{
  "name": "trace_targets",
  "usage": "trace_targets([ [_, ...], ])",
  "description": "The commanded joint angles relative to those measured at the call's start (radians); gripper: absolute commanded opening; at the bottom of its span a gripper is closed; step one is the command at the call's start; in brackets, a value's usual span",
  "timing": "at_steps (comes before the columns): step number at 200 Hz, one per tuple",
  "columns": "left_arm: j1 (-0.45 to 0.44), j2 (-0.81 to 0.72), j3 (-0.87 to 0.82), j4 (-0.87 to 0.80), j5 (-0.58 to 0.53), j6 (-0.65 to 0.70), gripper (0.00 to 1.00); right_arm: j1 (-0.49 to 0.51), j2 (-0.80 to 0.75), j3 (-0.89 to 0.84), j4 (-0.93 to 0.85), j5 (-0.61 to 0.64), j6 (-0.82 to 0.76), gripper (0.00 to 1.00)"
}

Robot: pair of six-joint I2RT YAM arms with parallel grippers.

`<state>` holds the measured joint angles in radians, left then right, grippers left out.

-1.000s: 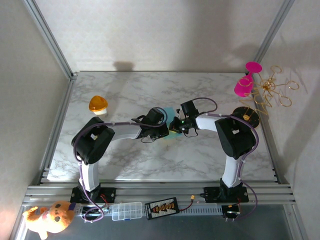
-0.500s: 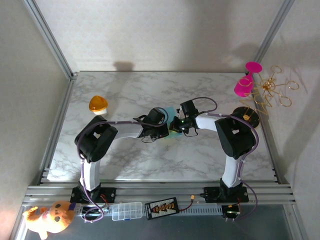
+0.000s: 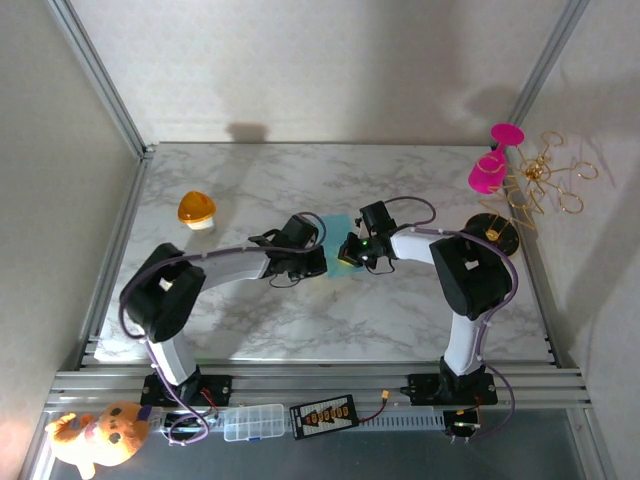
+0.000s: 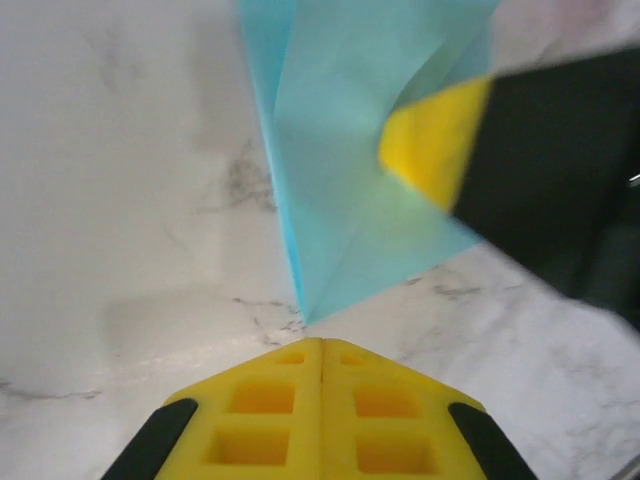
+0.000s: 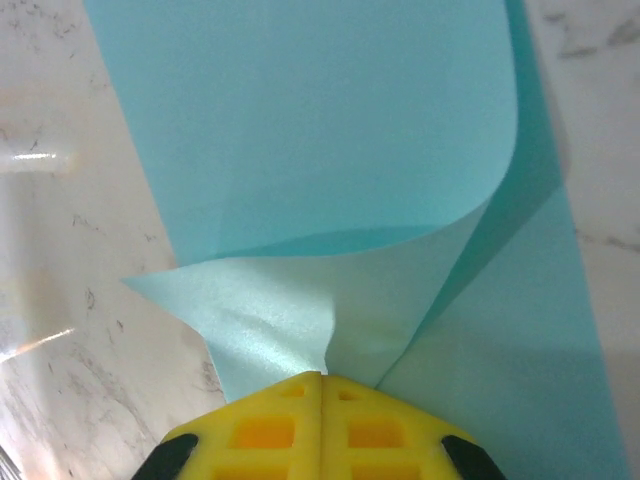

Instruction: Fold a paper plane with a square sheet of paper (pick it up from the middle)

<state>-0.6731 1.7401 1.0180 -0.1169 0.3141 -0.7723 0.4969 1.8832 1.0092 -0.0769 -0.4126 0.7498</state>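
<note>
**Item inspected:** the square sheet of paper (image 5: 310, 120), teal-blue and partly folded. It lies near the middle of the marble tabletop (image 3: 400, 310), between the two end effectors.

**Right end effector** (image 5: 322, 378): the fingers are closed together. A lifted flap of the sheet curls up into the tips, and the end effector is judged to be pinching that flap.

**Left end effector** (image 4: 320, 345): the fingers are closed with a tight seam. A pointed corner of the sheet ends just ahead of the tips. Whether that corner is caught cannot be confirmed.

**Handling:** the sheet is thin, very light and limp, and it curves softly where it is raised. It would likely slide on the smooth marble, and it could crumple or tear if the two arms pulled against each other. The best hold is judged to be a free edge or raised flap, pinched lightly, with the flat part pressed down by the other end effector.

**Surroundings:**
- An orange dome-shaped object (image 3: 197, 209) sits well apart at the left rear.
- A pink stand (image 3: 490, 165), a gold wire ornament (image 3: 545, 185) and a black disc (image 3: 492, 232) sit at the right rear.

None of these obstructs the sheet. The chief obstruction is each end effector crowding the other over the paper.
</note>
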Motion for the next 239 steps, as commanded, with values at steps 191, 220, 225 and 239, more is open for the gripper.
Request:
trace_targets([
  [191, -0.026, 0.162, -0.058, 0.159, -0.034, -0.195, 0.00, 0.041, -0.049, -0.056, 0.067, 0.026, 0.158, 0.00],
  [220, -0.026, 0.160, -0.068, 0.092, -0.065, -0.184, 0.00, 0.012, -0.036, -0.023, 0.030, 0.056, 0.010, 0.00],
  [225, -0.026, 0.162, -0.070, 0.083, -0.068, -0.181, 0.00, 0.002, -0.029, -0.019, 0.027, 0.057, -0.009, 0.01],
  [239, -0.026, 0.165, -0.076, 0.069, -0.068, -0.177, 0.00, -0.029, -0.009, -0.017, 0.033, 0.055, -0.047, 0.01],
])
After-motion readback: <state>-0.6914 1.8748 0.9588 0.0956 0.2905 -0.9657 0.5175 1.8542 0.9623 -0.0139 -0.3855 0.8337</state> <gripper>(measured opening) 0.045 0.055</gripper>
